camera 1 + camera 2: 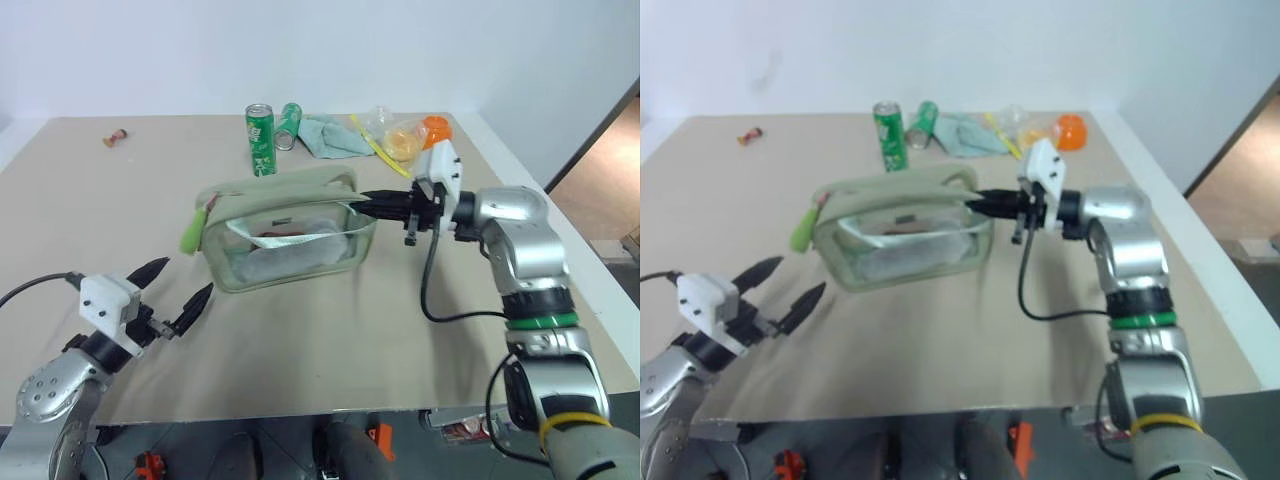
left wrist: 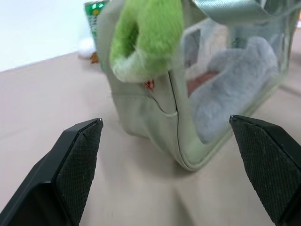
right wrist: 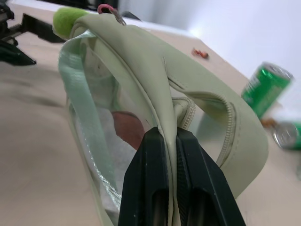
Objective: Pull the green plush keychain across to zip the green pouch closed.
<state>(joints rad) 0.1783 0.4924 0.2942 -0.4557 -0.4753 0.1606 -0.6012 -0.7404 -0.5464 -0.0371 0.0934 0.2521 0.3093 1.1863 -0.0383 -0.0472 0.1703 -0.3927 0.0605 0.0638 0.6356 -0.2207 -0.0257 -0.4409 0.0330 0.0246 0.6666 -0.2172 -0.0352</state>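
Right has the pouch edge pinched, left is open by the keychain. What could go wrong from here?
1. The right gripper pinches only a thin fold of the green pouch; a pull on the zipper may slip it free.
2. The green plush keychain hangs at the pouch's end, above the open left gripper, which may close under it or on the pouch fabric instead.
3. The pouch looks soft, so it may drag across the table rather than zip.

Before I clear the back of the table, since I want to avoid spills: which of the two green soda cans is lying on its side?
The tipped green can, nearer the teal cloth. The upright green can stands closer to the green pouch.
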